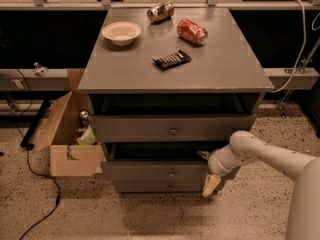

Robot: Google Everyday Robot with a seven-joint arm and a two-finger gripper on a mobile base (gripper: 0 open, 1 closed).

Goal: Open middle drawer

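Note:
The middle drawer [145,170] is the second grey front on the cabinet, with a small round knob [171,174]. It stands pulled out a little, with a dark gap above its front. My gripper [207,170] is at the right end of this drawer's front, on a white arm coming in from the lower right. Its fingers are spread apart, the upper fingertip [203,155] at the drawer's top edge and the lower one [210,185] hanging down past its bottom edge. It holds nothing that I can see.
The top drawer [173,130] also stands slightly out; the lowest drawer [170,186] is shut. On the cabinet top are a white bowl [121,32], two cans [160,11] [192,31] and a dark snack bar [171,59]. An open cardboard box [65,139] stands at the left.

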